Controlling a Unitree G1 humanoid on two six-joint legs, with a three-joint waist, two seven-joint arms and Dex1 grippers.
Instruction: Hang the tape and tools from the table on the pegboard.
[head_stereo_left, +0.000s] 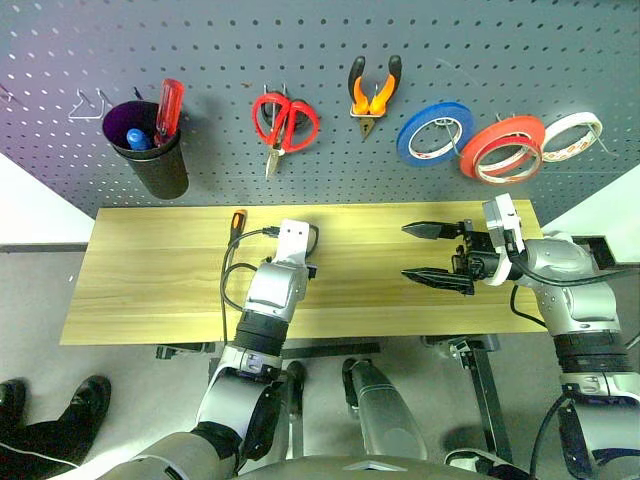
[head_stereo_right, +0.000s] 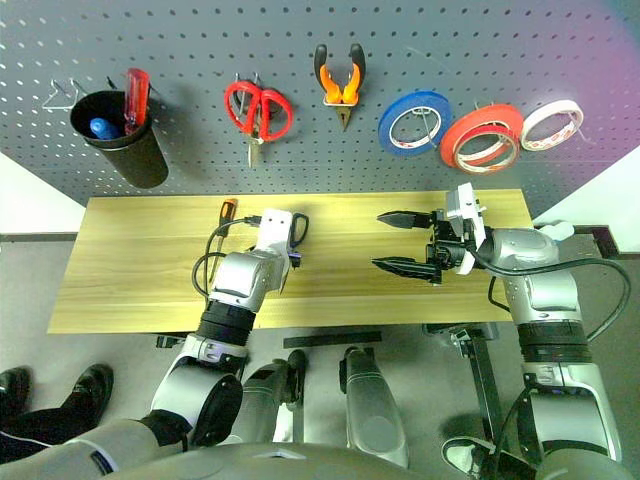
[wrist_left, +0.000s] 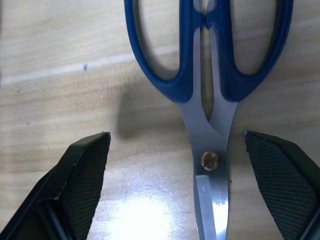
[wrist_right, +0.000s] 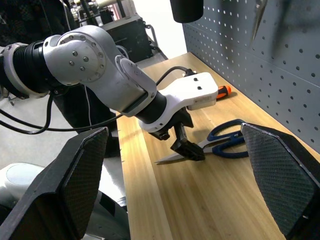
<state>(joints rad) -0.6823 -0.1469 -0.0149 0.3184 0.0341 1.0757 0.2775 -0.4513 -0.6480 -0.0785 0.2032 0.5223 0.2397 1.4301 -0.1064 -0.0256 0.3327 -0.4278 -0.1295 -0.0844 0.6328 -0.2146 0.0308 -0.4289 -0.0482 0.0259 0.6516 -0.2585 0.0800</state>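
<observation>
Scissors (wrist_left: 207, 95) with dark handles lie flat on the pale wood table (head_stereo_left: 150, 270). My left gripper (wrist_left: 176, 136) is open and low over them, one finger on each side near the pivot. The right wrist view also shows this left gripper (wrist_right: 184, 146) at the scissors (wrist_right: 225, 142). A small orange-black screwdriver (head_stereo_left: 238, 222) lies at the table's back edge, just beyond my left hand. On the grey pegboard (head_stereo_left: 200, 50) hang the red-orange tape (head_stereo_left: 503, 147) and the orange-black pliers (head_stereo_left: 374, 95). My right gripper (head_stereo_left: 440, 255) hovers open and empty over the table's right part, pointing left.
Also on the pegboard are a black cup (head_stereo_left: 150, 160) holding a red screwdriver (head_stereo_left: 170, 108), red-handled scissors (head_stereo_left: 285, 123), a blue tape roll (head_stereo_left: 435, 132), a white tape roll (head_stereo_left: 572, 135) and a bare wire hook (head_stereo_left: 90, 105). A person's shoes (head_stereo_left: 60, 415) are on the floor at lower left.
</observation>
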